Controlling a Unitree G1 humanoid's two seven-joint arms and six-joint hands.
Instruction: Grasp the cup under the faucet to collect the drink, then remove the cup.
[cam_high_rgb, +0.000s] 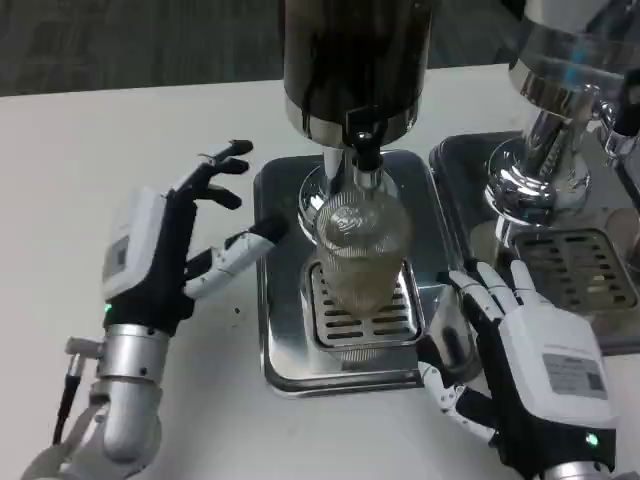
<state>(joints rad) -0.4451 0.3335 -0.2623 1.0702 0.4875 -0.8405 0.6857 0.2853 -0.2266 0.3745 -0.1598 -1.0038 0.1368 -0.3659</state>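
Note:
A clear ribbed cup stands on the slotted grate of the steel drip tray, right under the black faucet of a dark drink dispenser. It holds some pale liquid. To the cup's left my left hand is raised with fingers spread, fingertips near the tray's left rim, apart from the cup. My right hand lies at the tray's lower right, fingers spread and pointing up toward the cup, holding nothing.
A second chrome dispenser with its own drip tray stands at the right, close beside my right hand. Bare white table stretches to the left and along the front.

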